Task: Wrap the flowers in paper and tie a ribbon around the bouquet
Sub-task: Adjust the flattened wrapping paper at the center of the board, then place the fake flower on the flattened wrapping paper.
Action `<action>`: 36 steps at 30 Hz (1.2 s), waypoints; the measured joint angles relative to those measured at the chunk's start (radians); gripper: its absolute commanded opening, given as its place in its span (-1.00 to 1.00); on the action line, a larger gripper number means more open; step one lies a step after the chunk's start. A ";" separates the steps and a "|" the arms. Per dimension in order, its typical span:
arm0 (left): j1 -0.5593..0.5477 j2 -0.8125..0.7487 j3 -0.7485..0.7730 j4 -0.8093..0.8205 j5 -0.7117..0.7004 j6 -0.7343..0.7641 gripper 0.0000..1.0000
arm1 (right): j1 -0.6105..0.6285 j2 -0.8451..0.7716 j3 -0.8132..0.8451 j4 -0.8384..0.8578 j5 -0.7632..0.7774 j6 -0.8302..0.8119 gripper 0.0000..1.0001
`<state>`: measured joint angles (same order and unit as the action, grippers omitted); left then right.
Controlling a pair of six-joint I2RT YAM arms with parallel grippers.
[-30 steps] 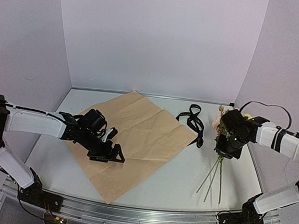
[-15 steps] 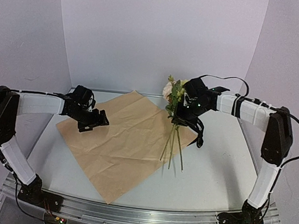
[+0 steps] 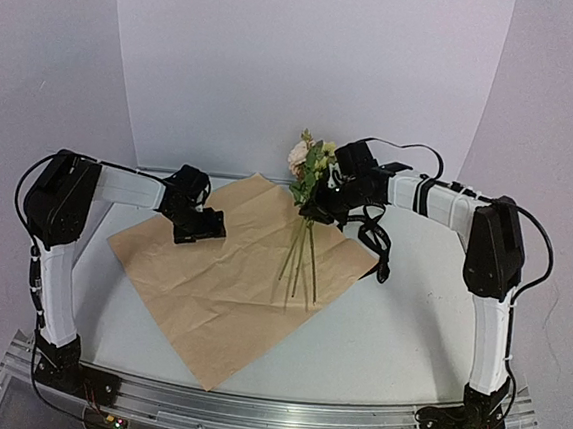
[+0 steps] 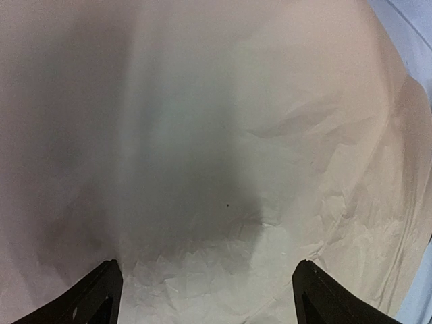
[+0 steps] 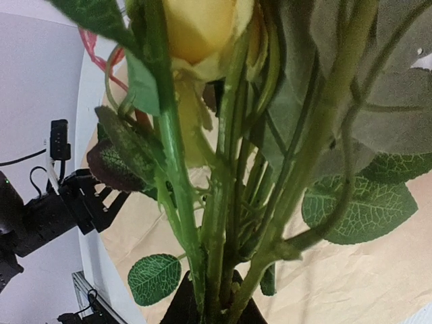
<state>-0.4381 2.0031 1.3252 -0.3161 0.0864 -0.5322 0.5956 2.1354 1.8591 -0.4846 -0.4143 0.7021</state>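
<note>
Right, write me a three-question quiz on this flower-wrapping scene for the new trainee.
1. True or false: the right gripper is shut on the stems of the bunch of pale yellow and cream flowers with green leaves.
2. Fill in: the left gripper hangs with its jaws ___ over the large, thin, tan-side-up sheet of wrapping paper.
3. Where is the long narrow black fabric ribbon? A) tied round the stems B) lying on the white table beside the paper C) draped over the blossoms.
Key: 1 true; 2 open; 3 B.
</note>
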 measured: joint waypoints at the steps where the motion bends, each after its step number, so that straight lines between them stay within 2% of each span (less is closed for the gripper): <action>1: -0.011 0.015 0.014 -0.006 -0.006 0.008 0.80 | -0.001 0.002 0.000 0.006 -0.003 0.005 -1.00; 7: -0.096 0.073 0.070 -0.031 -0.032 0.037 0.80 | -0.002 0.005 -0.014 0.043 -0.022 0.017 -1.00; 16: -0.215 0.112 0.126 -0.051 -0.068 0.063 0.79 | -0.009 -0.002 -0.158 0.079 -0.022 0.021 -1.00; 23: -0.247 0.106 0.118 -0.051 -0.072 0.081 0.81 | -0.009 -0.003 -0.166 0.090 -0.043 0.025 -1.00; 25: -0.246 0.096 0.107 -0.058 -0.075 0.092 0.82 | -0.008 0.001 -0.144 0.084 -0.060 0.023 -1.00; 29: -0.243 0.062 0.106 -0.107 -0.091 0.108 0.82 | 0.001 0.068 0.005 0.072 -0.110 0.007 -1.00; 36: -0.207 -0.120 0.077 -0.148 -0.094 0.085 0.78 | 0.037 0.214 0.203 0.054 -0.145 -0.082 -1.00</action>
<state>-0.6450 1.8831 1.4020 -0.4641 -0.0075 -0.4473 0.6324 2.3499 2.0620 -0.4303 -0.5594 0.6196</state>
